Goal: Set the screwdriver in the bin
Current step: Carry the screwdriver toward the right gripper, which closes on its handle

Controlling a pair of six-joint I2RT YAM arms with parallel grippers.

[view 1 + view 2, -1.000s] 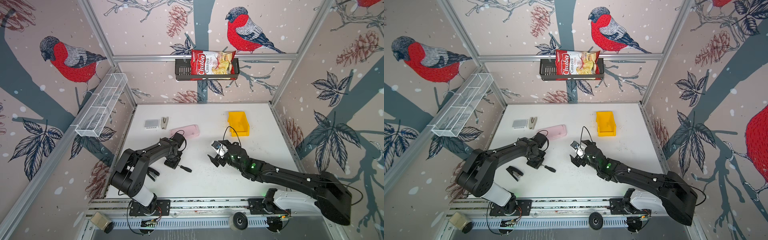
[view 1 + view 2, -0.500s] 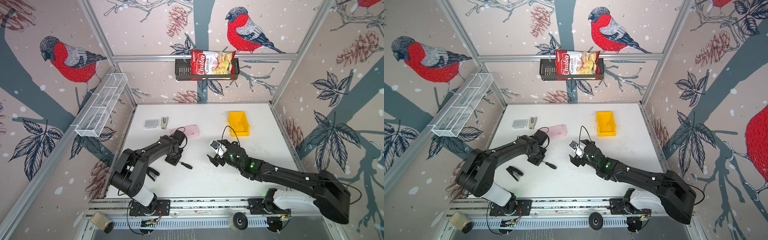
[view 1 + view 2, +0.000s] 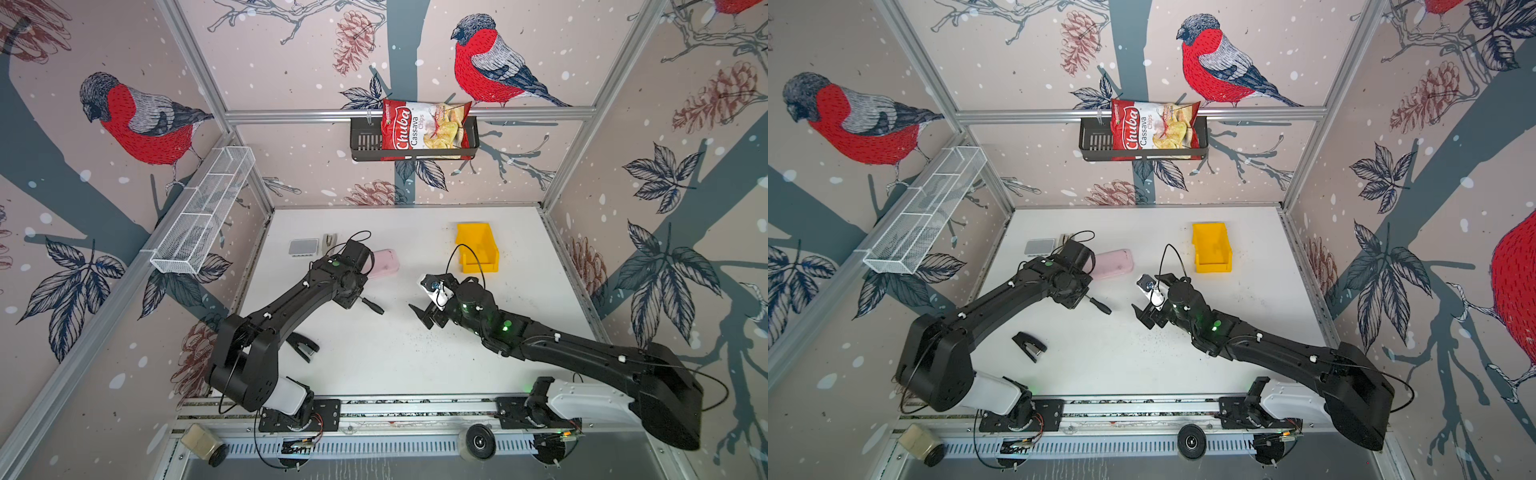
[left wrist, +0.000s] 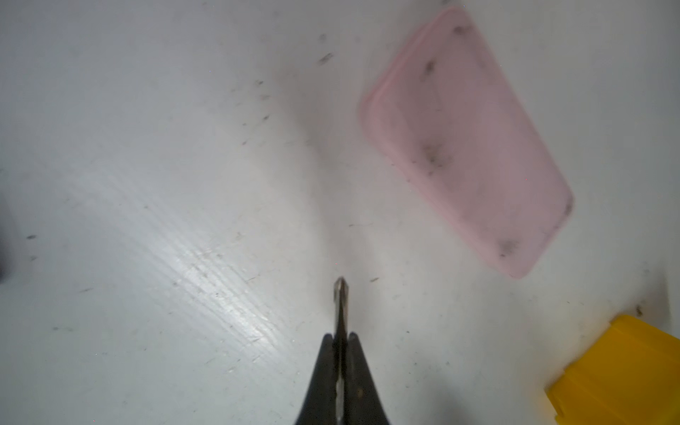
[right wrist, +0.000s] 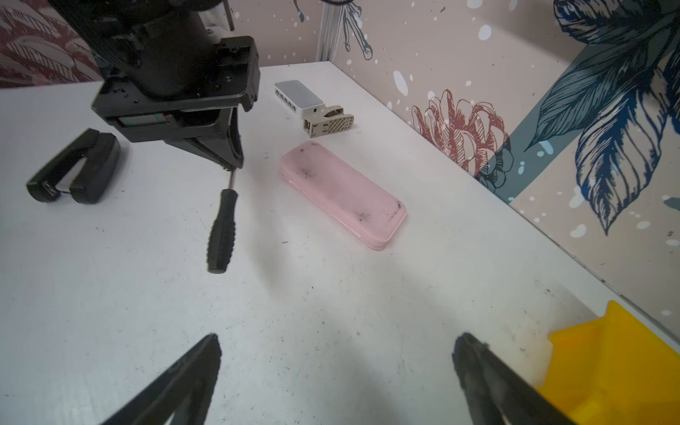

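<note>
My left gripper (image 4: pixel 340 336) is shut on the thin metal shaft of the screwdriver (image 5: pixel 220 232). The shaft's tip pokes out past the fingertips in the left wrist view. The black handle hangs down at a slant above the white table, toward the middle in both top views (image 3: pixel 372 306) (image 3: pixel 1100 306). The yellow bin (image 3: pixel 478 249) (image 3: pixel 1210 249) stands open-topped at the far right of the table, apart from both arms. My right gripper (image 5: pixel 336 346) is open and empty over bare table, between the screwdriver and the bin (image 5: pixel 607 360).
A pink case (image 3: pixel 384 263) lies just beyond the left gripper. A black stapler (image 3: pixel 305 347) sits at the near left. A grey box (image 3: pixel 298 247) and a beige tool (image 3: pixel 328 242) lie at the far left. A wall basket (image 3: pixel 365 141) and a wire-mesh tray (image 3: pixel 203 212) hang above.
The left gripper has carried the screwdriver a little farther from the front edge, the handle hanging free. The right arm has barely moved.
</note>
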